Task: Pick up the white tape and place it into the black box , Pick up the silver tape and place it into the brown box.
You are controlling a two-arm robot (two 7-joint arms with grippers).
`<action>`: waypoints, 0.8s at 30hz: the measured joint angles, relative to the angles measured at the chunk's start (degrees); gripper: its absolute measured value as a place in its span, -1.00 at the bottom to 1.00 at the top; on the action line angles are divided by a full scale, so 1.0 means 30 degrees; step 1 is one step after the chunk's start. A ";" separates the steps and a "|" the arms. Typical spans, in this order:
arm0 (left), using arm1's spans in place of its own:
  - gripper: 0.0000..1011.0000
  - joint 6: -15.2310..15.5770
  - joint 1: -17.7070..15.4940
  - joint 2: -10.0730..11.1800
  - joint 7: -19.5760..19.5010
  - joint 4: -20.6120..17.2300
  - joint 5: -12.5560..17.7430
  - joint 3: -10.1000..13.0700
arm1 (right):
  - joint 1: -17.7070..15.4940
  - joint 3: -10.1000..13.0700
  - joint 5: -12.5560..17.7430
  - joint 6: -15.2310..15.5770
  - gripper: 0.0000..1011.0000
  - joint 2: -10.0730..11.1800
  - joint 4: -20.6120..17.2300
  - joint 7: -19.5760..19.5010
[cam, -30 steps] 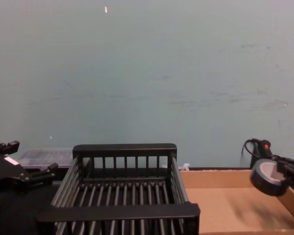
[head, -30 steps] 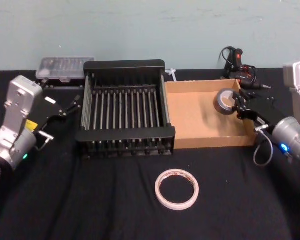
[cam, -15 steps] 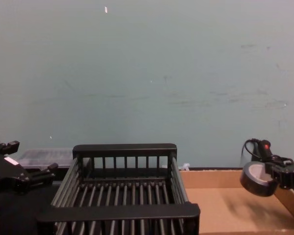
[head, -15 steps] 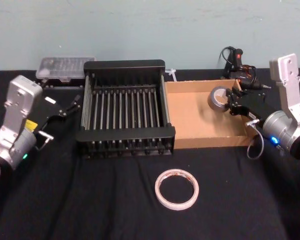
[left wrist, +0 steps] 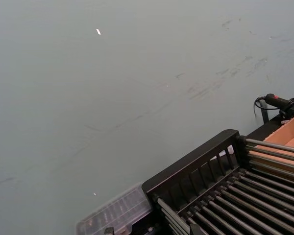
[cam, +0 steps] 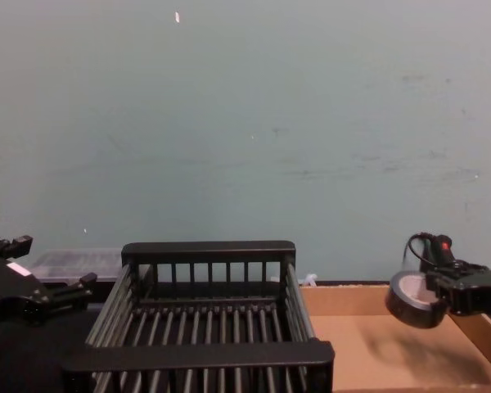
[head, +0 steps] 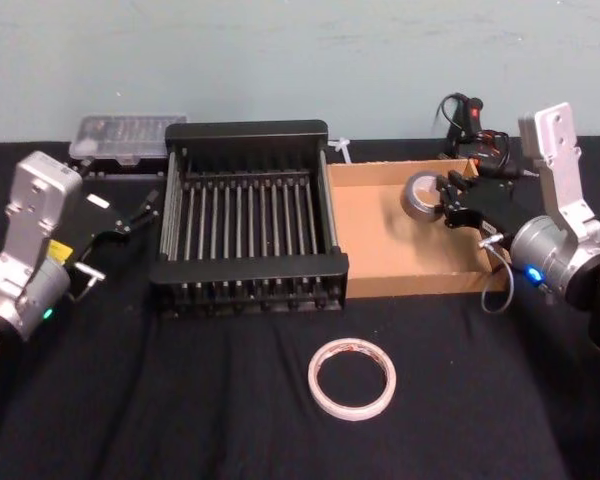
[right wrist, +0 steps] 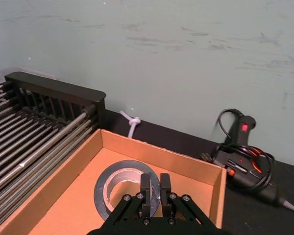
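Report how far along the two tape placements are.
Done: nothing placed yet. In hand: the right gripper holds the silver tape in the air over the brown box. Left: the white tape lies on the table before the black box; the left gripper waits beside the crate.

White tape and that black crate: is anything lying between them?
No. In the head view, bare black tablecloth separates the white tape from the black box.
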 joint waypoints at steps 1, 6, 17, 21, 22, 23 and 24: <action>0.98 0.0000 0.0000 0.0001 0.0000 0.0001 -0.0001 0.0000 | 0.0020 -0.0016 -0.0004 0.0012 -0.75 -0.0004 0.0011 0.0033; 0.98 -0.0001 -0.0001 0.0001 0.0000 0.0001 -0.0001 0.0000 | 0.0017 0.0003 -0.0004 0.0013 -0.75 0.0000 0.0003 0.0020; 0.98 0.0000 -0.0001 0.0000 0.0000 0.0000 0.0000 0.0000 | -0.0027 0.0034 -0.0001 0.0007 -0.59 0.0014 -0.0029 -0.0024; 0.98 0.0000 0.0000 0.0000 -0.0001 0.0002 0.0000 0.0000 | -0.0036 0.0043 0.0003 0.0001 -0.33 0.0021 -0.0040 -0.0042; 0.98 0.0000 -0.0001 0.0000 -0.0001 0.0002 0.0000 0.0000 | -0.0037 0.0044 0.0003 0.0000 -0.29 0.0022 -0.0042 -0.0044; 0.98 0.0000 0.0000 0.0000 0.0000 0.0001 0.0000 0.0000 | -0.0038 0.0045 0.0003 -0.0002 -0.26 0.0024 -0.0044 -0.0046; 0.98 0.0000 -0.0001 0.0000 -0.0001 0.0000 0.0000 0.0000 | -0.0041 0.0049 0.0003 -0.0004 -0.14 0.0026 -0.0048 -0.0050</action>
